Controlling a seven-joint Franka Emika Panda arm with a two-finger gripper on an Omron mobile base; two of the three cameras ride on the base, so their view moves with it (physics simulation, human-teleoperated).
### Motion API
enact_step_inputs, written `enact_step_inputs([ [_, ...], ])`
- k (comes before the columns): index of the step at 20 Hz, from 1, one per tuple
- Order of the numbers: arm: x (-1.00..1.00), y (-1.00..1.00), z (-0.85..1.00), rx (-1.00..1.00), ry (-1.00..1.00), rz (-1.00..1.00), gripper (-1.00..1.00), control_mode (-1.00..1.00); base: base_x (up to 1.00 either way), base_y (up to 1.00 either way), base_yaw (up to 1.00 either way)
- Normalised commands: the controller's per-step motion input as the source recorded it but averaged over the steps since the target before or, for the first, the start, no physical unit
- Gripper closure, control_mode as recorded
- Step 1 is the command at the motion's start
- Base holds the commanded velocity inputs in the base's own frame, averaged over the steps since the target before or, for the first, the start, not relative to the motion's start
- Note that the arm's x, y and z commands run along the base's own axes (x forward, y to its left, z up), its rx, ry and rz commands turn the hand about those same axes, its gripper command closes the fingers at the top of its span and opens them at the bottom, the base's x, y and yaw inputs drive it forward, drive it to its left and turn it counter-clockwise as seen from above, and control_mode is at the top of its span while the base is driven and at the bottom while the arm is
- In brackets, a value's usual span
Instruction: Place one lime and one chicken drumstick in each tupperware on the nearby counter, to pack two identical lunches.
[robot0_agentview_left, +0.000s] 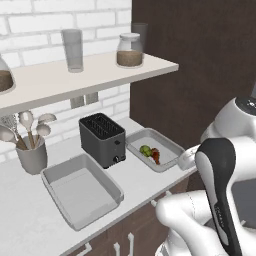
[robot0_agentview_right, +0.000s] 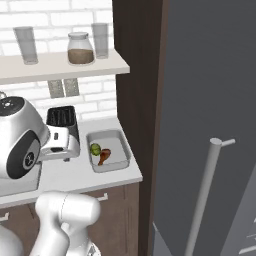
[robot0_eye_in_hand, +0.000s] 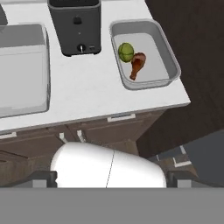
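Fingers (robot0_eye_in_hand: 107, 179) spread wide and empty, hanging back off the bench (robot0_agentview_left: 145, 182) edge. One tupperware (robot0_eye_in_hand: 168, 59) beside the toaster (robot0_eye_in_hand: 78, 26) holds a lime (robot0_eye_in_hand: 126, 52) touching a drumstick (robot0_eye_in_hand: 137, 64); the other tupperware (robot0_agentview_left: 80, 187) sits bare. I judge one lunch packed; next I fetch another lime. No readable writing.

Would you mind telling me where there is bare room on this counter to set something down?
The left tupperware is bare inside. Open counter lies before the toaster, between both trays. The right tupperware holds a lime and drumstick; its right half is free.
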Motion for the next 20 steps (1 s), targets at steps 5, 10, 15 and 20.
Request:
enact_step_inputs([
  [5,-0.01,0.00,0.00,0.00,0.00,0.00,-1.00,1.00,-0.03,0.00,0.00],
  [10,0.00,0.00,0.00,0.00,0.00,0.00,-1.00,1.00,-0.95,-0.05,-0.02],
  [15,0.00,0.00,0.00,0.00,0.00,0.00,-1.00,1.00,-1.00,0.00,-0.13],
  [20,0.00,0.00,0.00,0.00,0.00,0.00,-1.00,1.00,-0.68,0.00,-0.57],
])
